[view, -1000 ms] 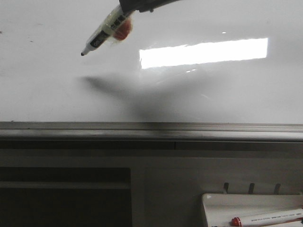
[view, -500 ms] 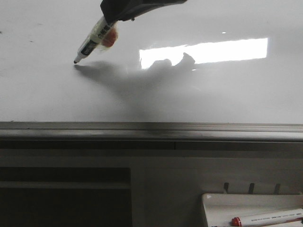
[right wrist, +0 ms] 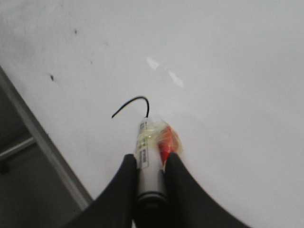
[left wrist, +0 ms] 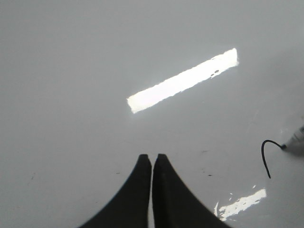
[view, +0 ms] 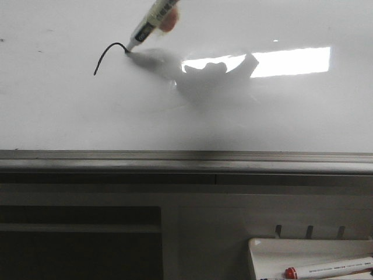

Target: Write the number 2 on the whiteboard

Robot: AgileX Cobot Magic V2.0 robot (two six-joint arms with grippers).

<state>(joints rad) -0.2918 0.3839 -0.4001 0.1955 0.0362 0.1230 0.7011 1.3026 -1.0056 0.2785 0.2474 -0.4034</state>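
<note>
The whiteboard fills the upper front view, glossy white with a grey lower rail. A short curved black stroke, the top curve of the number 2, is on it. It also shows in the left wrist view and the right wrist view. My right gripper is shut on a marker with tape and a red piece on it. The marker touches the stroke's right end with its tip. My left gripper is shut and empty in front of the board.
A small white tray at the lower right holds a spare marker with a red cap. Below the rail is a grey cabinet front with a dark opening. A bright light reflection lies on the board.
The marker tip touched the board at the left, then moved up and right, leaving a curved black stroke. The gripper body has left the front view's top edge.
</note>
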